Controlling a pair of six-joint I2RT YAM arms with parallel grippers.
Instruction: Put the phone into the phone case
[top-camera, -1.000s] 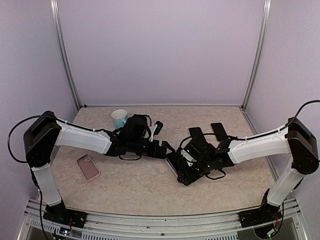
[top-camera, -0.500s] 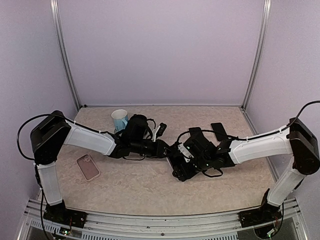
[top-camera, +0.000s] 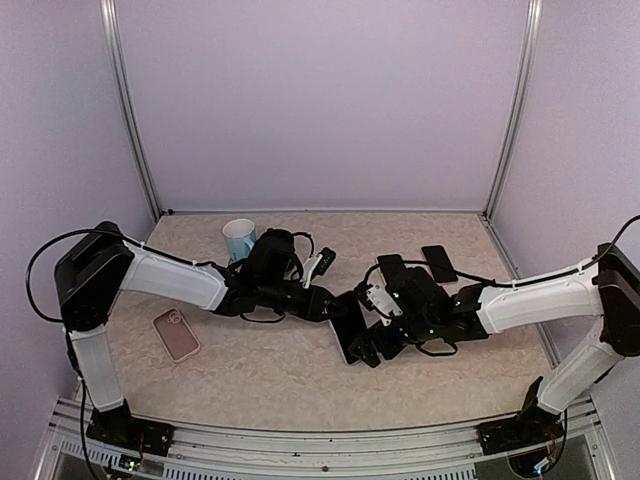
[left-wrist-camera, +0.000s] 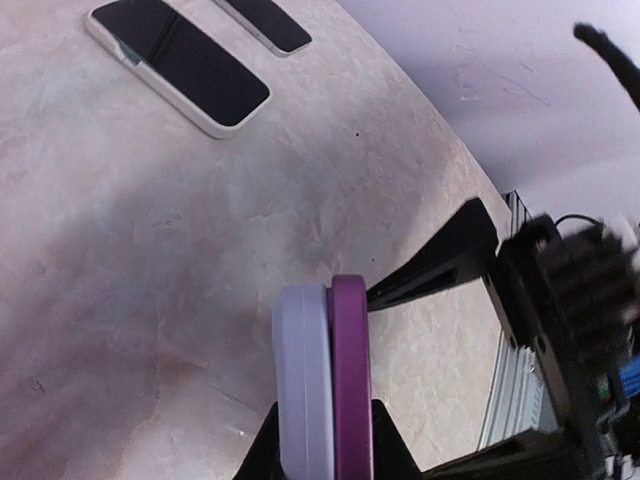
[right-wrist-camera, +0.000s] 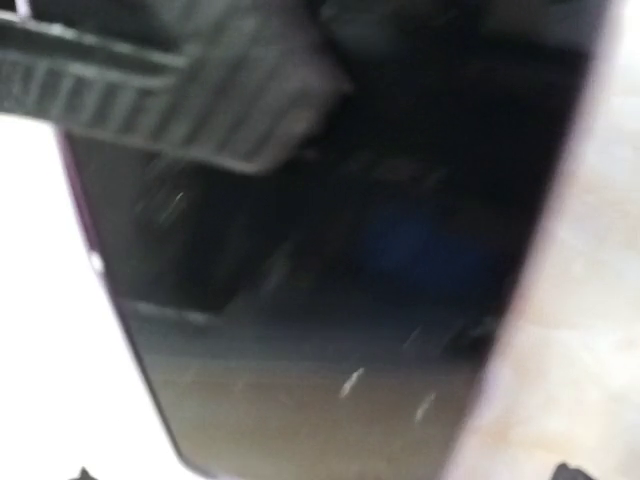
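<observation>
status: the held phone is already in or against a purple case. a pink phone lies face down on the table at the left, well apart from both grippers and with its camera showing in the top view

phone (top-camera: 349, 326) is mid-table between the two arms, tilted up on an edge rather than lying flat. left gripper (top-camera: 335, 303) has it: in the left wrist view the phone (left-wrist-camera: 335, 380) stands edge-on between the black fingers (left-wrist-camera: 392, 458), jaws narrow and pinching it, a grey layer beside a purple one

right gripper (top-camera: 376, 340) is right up against the other side of the phone. its wrist view is just a blurred dark screen (right-wrist-camera: 330, 300) filling the frame, but those jaws are open, not gripping it. looks to me like a handover or regrip in the middle

left to do, my read: finish fitting the phone and case together between the grippers. the two are already together

also on the table: a cup (top-camera: 238, 238) behind the left arm and two spare phones (top-camera: 394, 266) near the back right, both face up and untouched

writing/brands: none readable. no logo on phone, case or cup at this resolution, screens are dark
</observation>
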